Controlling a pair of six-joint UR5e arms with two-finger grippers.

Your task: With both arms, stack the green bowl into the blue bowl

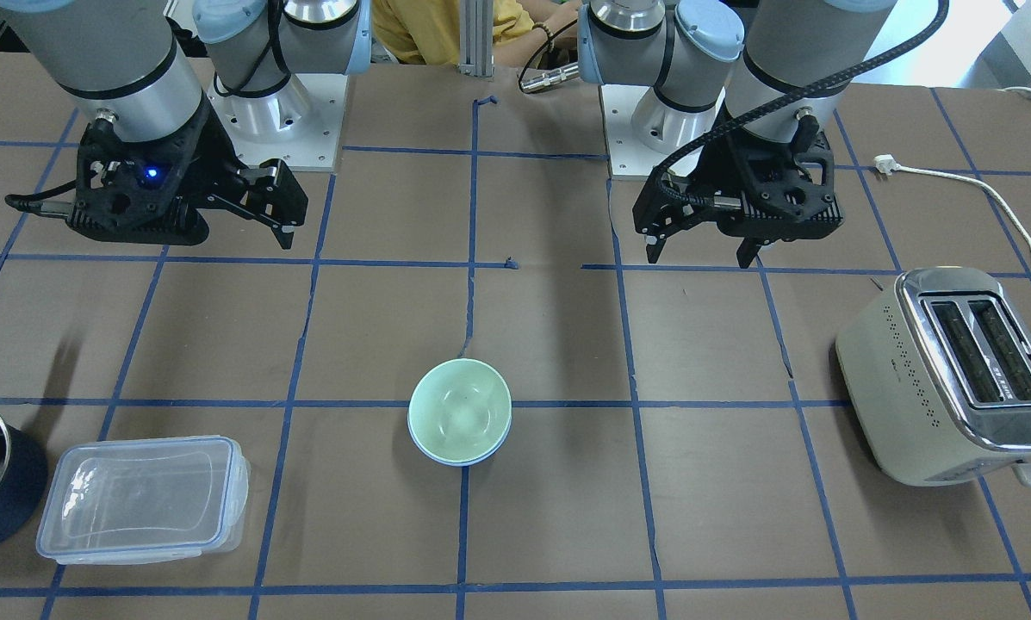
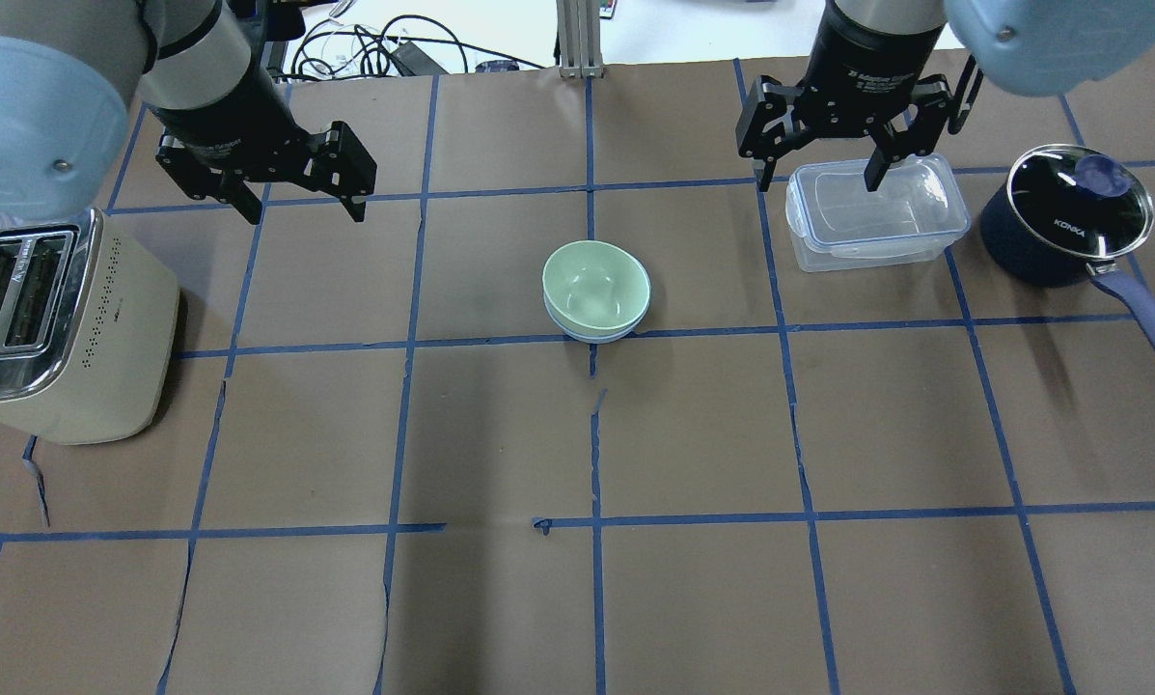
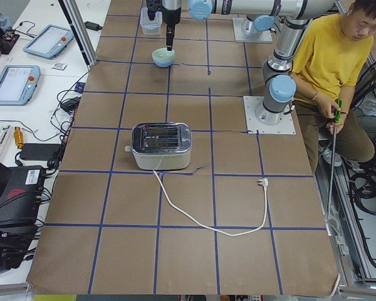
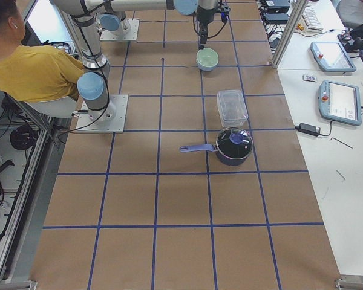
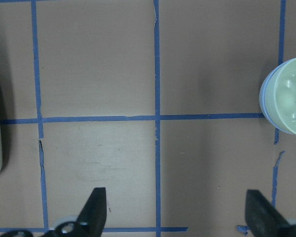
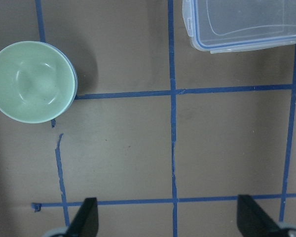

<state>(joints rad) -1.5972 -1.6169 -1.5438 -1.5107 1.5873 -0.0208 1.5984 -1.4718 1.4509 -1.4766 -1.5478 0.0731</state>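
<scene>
The green bowl (image 2: 596,285) sits upright inside the blue bowl (image 2: 591,336), nested so deep that only a thin blue rim shows under it; nothing touches the pair. The pair stands on the worktop (image 2: 500,598) about midway between its left and right ends, on the far side from the robot, just past a crossing of the blue tape lines (image 2: 591,425) that grid the brown surface.

Both arms hang on the robot's side of the bowls, well apart from them. The left pincer (image 2: 302,214) is spread wide with nothing between its fingers, and its wrist view shows bare worktop below, with the bowls at the right edge of that view. The right pincer (image 2: 816,183) is likewise wide and empty; its wrist view has the bowls at upper left and a corner of the box at upper right. From overhead its fingertips seem to overlap the box's far edge, yet the front view shows it raised and clear of the box.

To the right of the bowls lies a clear plastic box (image 2: 876,232) with its lid on; right of that stands a dark blue pan (image 2: 1050,232) under a glass lid, its handle (image 2: 1151,328) pointing back toward the robot's side and rightward. At the left end stands a cream toaster (image 2: 66,328) with two slots in a chrome top; its white cord (image 1: 997,198) trails across the worktop to a plug (image 1: 885,162) lying loose. A person in a yellow shirt (image 3: 332,56) sits behind the arm bases.
</scene>
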